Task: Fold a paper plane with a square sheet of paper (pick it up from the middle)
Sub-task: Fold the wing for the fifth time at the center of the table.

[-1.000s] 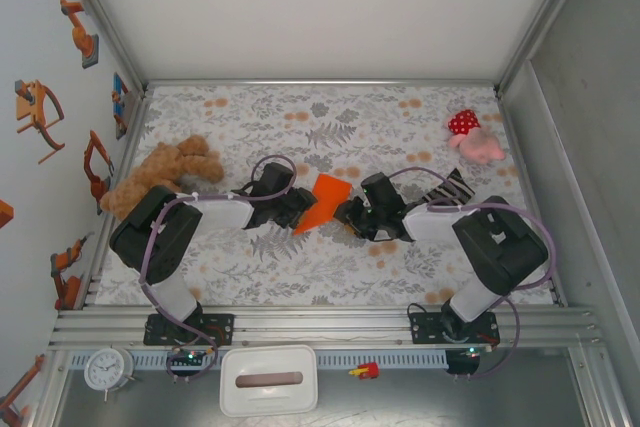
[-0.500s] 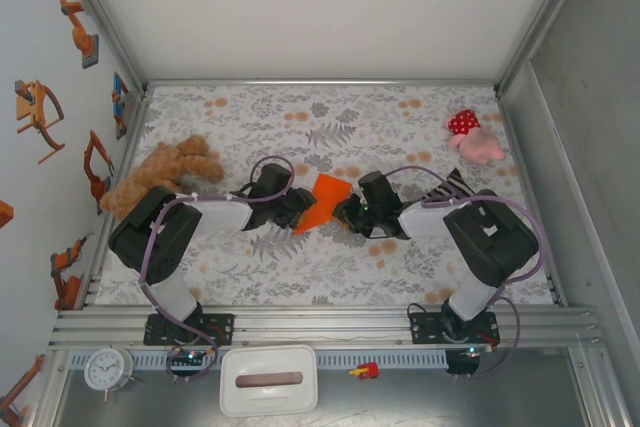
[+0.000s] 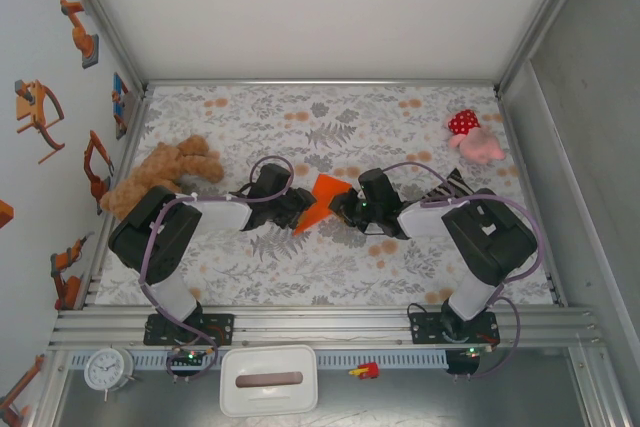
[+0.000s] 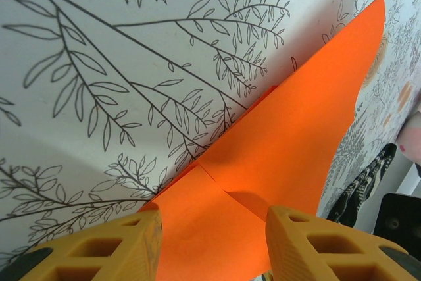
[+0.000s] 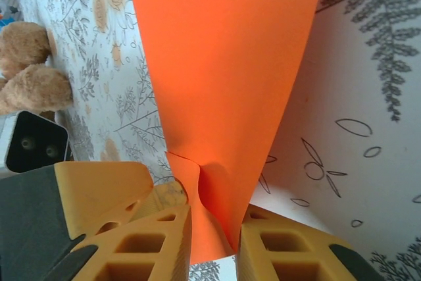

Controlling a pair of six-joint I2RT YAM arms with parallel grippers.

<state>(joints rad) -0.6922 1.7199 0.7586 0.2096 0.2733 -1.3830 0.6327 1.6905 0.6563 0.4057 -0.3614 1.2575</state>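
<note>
The square sheet of paper [image 3: 323,197] is bright orange, folded into a tapering shape with a crease, and lies mid-table between both arms. In the left wrist view the paper [image 4: 289,129] lies flat on the patterned cloth. My left gripper [image 4: 210,248] is open, with one yellow finger [image 4: 92,248] on each side of the paper's near end. My right gripper [image 5: 214,245] is closing on the paper [image 5: 223,64], whose near end buckles upward between the fingers [image 5: 296,251]. From above, the left gripper [image 3: 298,209] and the right gripper [image 3: 341,209] face each other across the paper.
A brown teddy bear [image 3: 160,172] lies at the left wall, also seen as the teddy bear [image 5: 29,70]. A red-and-pink polka-dot plush [image 3: 470,135] sits at the back right. A black-and-white striped object [image 3: 447,187] lies behind the right arm. A white box [image 3: 268,379] and clock [image 3: 107,369] sit below the rail.
My right gripper has slid left and slightly farther back onto the paper's right edge, covering more of it. The left gripper has barely moved.
</note>
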